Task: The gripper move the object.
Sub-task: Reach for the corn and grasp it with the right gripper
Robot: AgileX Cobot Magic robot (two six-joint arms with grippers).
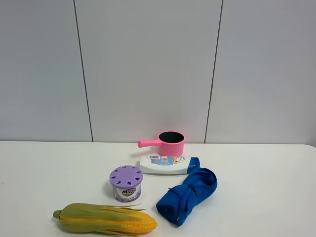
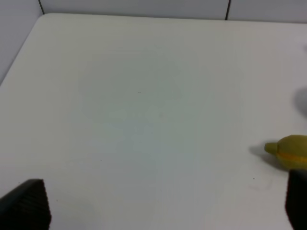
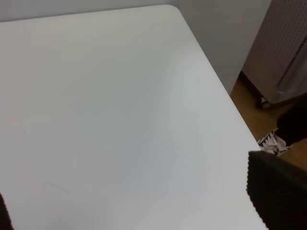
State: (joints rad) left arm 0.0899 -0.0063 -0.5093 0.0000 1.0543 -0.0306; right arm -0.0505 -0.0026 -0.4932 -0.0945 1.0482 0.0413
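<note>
While the white worktop (image 1: 49, 168) fills my screens, the corn (image 1: 105, 218) lies near its front edge, just left of the blue cloth (image 1: 190, 195); left jaws and right jaws seem spread wide, empty, only tips showing.

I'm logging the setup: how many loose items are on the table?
5: corn front left, purple-lidded can behind it, blue cloth front right, white bottle and pink pot farther back. None looks hidden.

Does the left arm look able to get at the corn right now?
Probably yes: the left pincer is open, and its wrist view shows the tip of the ear of corn close by, with only bare table between them.
</note>
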